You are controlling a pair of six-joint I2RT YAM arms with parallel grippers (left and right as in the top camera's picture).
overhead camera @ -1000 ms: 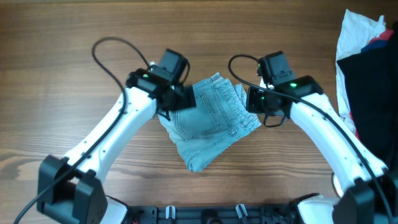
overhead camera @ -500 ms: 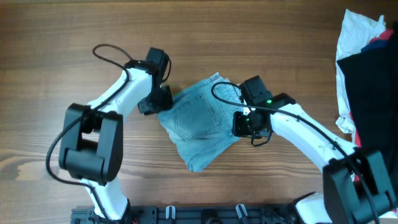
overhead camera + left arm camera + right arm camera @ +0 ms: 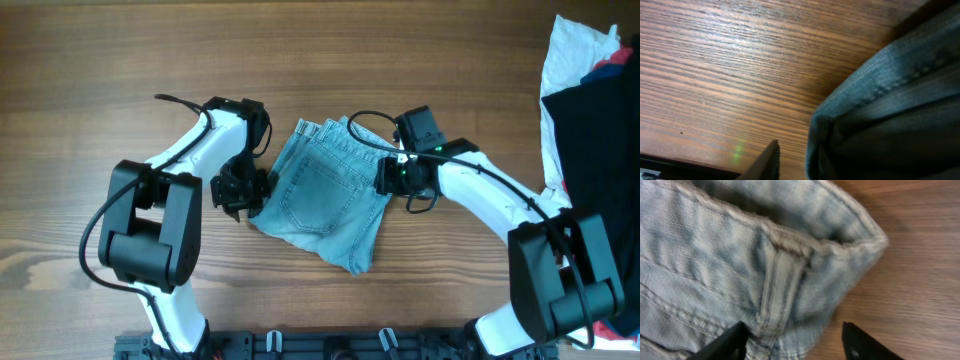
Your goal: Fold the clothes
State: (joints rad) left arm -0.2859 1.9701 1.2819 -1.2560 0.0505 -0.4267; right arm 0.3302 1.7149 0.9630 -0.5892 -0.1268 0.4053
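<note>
- Shorts (image 3: 325,195) lie folded flat on the bench (image 3: 90,70), between the two arms, back pocket up.
- Left jaws sit at the shorts' left edge. The wrist view shows one finger (image 3: 767,162) just beside a hem and the other only dimly, and the jaws are slightly open.
- Right jaws stand open at the waistband corner, with the belt loop (image 3: 777,287) between the fingers, gripping nothing.
- Far right: a pile (image 3: 590,110) of clothes.

No text, label, brand, number or sign can be read anywhere in these views, neither on fabric, nor arms, nor wood.
</note>
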